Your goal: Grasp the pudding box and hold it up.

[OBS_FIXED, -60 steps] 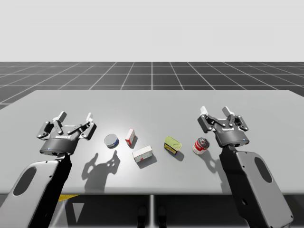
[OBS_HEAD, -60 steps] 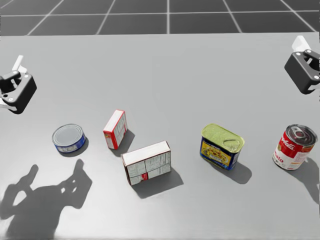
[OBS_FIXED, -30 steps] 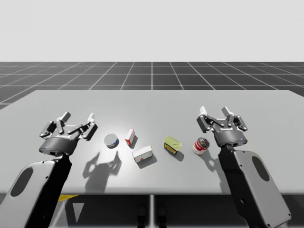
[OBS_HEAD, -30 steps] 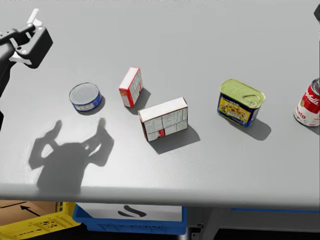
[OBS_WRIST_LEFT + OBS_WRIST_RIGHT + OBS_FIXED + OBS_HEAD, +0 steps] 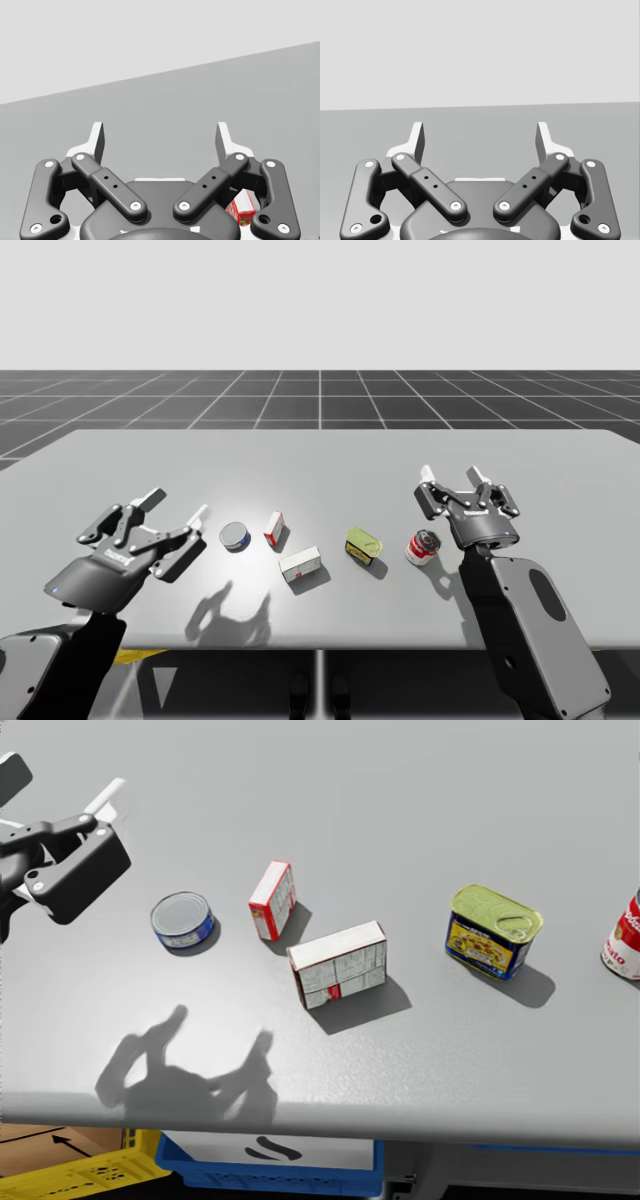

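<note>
Grey table (image 5: 320,470), dark gridded floor (image 5: 320,400) beyond, left fingers (image 5: 97,142) and right fingers (image 5: 417,142) spread wide

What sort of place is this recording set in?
Most likely a simulated tabletop test scene, not a real room: a plain grey table with a blue can and a red can, on a dark grid floor under a blank backdrop.
</note>
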Available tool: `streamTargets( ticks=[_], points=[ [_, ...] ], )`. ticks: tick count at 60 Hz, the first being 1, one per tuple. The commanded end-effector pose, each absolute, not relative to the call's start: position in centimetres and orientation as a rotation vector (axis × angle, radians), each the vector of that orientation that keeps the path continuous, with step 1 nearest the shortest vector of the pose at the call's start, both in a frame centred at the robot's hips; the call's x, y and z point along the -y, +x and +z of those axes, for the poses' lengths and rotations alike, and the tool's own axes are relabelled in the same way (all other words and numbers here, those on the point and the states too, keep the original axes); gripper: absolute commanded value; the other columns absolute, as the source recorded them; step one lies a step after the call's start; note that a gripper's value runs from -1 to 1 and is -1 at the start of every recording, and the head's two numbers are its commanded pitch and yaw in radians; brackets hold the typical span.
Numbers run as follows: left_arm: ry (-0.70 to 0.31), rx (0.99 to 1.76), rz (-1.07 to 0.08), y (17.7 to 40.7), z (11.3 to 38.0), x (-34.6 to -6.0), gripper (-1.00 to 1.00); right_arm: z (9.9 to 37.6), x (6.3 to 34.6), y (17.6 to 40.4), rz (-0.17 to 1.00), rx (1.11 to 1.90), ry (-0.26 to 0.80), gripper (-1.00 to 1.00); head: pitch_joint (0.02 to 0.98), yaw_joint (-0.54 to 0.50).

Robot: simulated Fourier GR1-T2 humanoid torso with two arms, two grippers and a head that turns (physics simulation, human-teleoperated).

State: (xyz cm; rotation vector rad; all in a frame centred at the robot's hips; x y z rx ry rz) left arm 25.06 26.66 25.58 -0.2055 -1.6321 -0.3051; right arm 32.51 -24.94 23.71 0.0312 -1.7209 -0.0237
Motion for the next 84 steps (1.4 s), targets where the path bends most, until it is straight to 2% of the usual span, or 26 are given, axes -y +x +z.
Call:
streamTargets(
  ticks=[1, 6, 13, 17, 23, 32, 44, 62, 84],
  points=[
    [-0.345, 1.573, -0.458, 22.8, 24.8, -26.1, -1.00, 23.7, 25.0, 32.6, -0.029, 1.719, 0.035, -1.00, 0.914, 0.12],
    [-0.405, 1.540, -0.535, 22.4, 24.0, -26.2, -1.00, 23.6, 25.0, 32.6, -0.028, 1.718, 0.031, -1.00, 0.913, 0.12],
    [-0.469, 1.481, -0.588, 22.0, 22.6, -26.1, -1.00, 23.7, 25.1, 32.6, -0.030, 1.716, 0.027, -1.00, 0.914, 0.11],
    [-0.460, 1.472, -0.601, 21.9, 22.0, -26.0, -1.00, 23.7, 25.2, 32.6, -0.033, 1.716, 0.027, -1.00, 0.913, 0.12],
    [-0.496, 1.428, -0.606, 21.9, 20.7, -25.7, -1.00, 23.7, 25.2, 32.6, -0.037, 1.715, 0.027, -1.00, 0.915, 0.12],
    [-0.551, 1.316, -0.618, 22.3, 17.9, -24.6, -1.00, 23.7, 25.3, 32.6, -0.042, 1.717, 0.022, -1.00, 0.914, 0.12],
    [-0.567, 1.228, -0.642, 23.2, 15.2, -22.9, -1.00, 23.7, 25.3, 32.6, -0.049, 1.719, 0.017, -1.00, 0.913, 0.12],
    [-0.570, 1.137, -0.723, 23.9, 14.1, -20.0, -1.00, 23.7, 25.4, 32.7, -0.048, 1.719, 0.016, -1.00, 0.908, 0.10],
    [-0.577, 1.098, -0.734, 26.3, 13.9, -17.8, -1.00, 23.8, 25.5, 32.8, -0.050, 1.719, 0.017, -1.00, 0.910, 0.09]
  ],
)
